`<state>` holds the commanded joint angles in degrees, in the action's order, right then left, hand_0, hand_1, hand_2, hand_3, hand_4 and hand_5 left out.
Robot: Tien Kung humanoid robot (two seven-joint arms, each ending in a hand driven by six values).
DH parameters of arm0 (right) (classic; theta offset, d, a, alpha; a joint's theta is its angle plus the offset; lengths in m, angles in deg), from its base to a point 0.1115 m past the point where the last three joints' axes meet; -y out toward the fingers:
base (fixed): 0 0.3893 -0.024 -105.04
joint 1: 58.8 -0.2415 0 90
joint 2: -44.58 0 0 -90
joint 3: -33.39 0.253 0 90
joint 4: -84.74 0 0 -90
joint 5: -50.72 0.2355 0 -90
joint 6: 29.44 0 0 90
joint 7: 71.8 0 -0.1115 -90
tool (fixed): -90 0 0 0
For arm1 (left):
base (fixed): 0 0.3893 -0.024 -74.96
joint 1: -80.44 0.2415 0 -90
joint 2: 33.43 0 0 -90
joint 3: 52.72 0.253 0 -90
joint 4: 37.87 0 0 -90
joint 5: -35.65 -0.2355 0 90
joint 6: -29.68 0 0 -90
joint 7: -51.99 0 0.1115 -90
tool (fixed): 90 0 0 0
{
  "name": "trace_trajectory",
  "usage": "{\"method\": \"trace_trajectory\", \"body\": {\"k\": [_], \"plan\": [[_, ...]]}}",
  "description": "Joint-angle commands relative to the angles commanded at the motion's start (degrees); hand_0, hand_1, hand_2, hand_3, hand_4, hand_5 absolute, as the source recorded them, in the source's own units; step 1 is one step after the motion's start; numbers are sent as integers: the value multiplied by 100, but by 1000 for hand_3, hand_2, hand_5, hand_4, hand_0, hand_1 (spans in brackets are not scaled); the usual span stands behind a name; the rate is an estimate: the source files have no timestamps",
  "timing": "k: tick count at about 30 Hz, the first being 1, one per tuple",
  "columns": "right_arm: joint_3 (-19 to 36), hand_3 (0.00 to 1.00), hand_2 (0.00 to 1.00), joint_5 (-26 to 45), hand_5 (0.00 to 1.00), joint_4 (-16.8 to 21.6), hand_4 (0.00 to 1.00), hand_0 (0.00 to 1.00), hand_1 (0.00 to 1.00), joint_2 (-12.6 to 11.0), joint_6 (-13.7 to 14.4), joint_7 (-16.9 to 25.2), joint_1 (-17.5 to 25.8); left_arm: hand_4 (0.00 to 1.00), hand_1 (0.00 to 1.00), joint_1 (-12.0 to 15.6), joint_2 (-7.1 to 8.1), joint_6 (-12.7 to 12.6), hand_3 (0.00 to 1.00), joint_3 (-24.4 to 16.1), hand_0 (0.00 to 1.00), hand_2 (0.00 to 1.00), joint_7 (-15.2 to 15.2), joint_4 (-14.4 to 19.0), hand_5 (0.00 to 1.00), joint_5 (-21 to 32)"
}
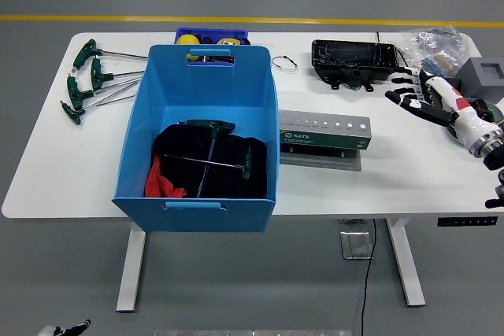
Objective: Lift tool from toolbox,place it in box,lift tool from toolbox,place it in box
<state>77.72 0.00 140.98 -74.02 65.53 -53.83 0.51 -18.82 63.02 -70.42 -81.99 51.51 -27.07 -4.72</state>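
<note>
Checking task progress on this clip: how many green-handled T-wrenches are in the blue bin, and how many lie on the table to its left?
Green-handled T-wrenches in the blue bin: 2
Green-handled T-wrenches on the table, left of the bin: 4
Total: 6

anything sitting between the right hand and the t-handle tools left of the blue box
Yes. The blue box stands directly between the right hand at the table's right end and the T-handle tools at the left end; the green tool holder also lies along that line.
</note>
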Motion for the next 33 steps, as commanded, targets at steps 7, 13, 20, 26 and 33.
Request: {"method": "trace_trajectory", "body": {"k": [7,13,20,26,33], "plan": [[939,845,814,819,901,691,998,784,755,-72,108,-444,798,740,738,-19,-48,34,720,829,698,731,107,115,681,665],[1870,795,769,531,898,1206,998,759,708,120,477,-796,1555,738,740,-295,15,191,718,1238,709,733,162,212,687,614],[3006,766,759,-347,865,1655,998,742,691,736,150,-1524,2240,724,724,-375,-27,155,700,1130,754,718,136,193,688,339],[3863,761,756,-998,863,1985,998,742,688,1549,-193,-1909,2558,716,723,-360,-1,166,697,991,749,717,96,159,683,174],[3961,754,752,-1216,863,2391,998,747,679,1709,-270,-2004,2765,713,719,-281,-33,161,697,996,745,716,125,114,683,228]]}}
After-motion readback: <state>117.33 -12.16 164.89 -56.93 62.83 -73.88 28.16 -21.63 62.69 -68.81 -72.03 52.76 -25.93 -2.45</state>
